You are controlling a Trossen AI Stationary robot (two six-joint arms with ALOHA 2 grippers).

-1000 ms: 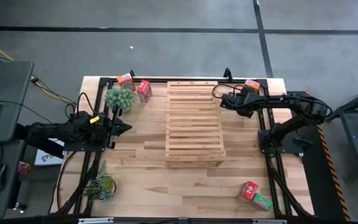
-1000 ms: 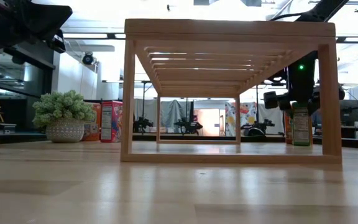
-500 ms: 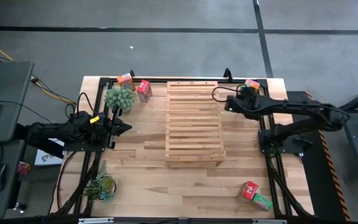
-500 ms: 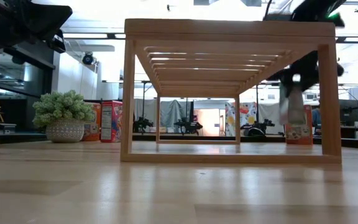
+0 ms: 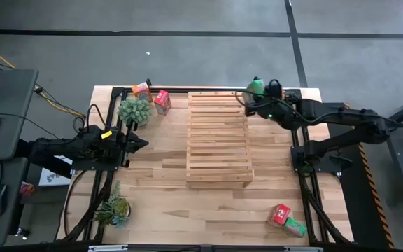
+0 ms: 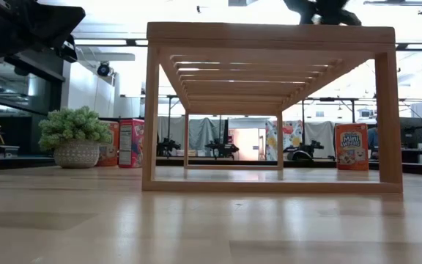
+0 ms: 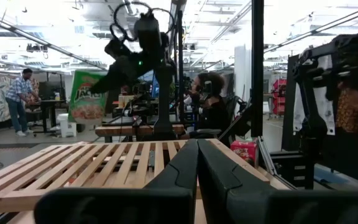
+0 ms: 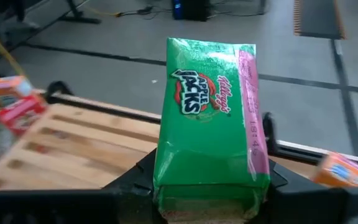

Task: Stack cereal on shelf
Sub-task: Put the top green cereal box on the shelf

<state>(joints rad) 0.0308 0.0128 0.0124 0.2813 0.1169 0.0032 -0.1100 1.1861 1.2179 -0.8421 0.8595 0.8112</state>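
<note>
Above shelf point(image 5: 217, 136) far corner: green cereal box point(image 8: 209, 106) pinched upright in right claw point(image 5: 259, 99) (left claw point(image 5: 137, 144) pressed together).

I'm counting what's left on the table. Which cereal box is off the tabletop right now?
The green cereal box, gripped in the right claw above the shelf's far right corner. All other boxes sit on the table.

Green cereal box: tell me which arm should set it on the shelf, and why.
The right arm. Its gripper is shut on the green cereal box, raised at the shelf's far right corner. The left gripper is shut and empty, off the shelf's left side.
</note>
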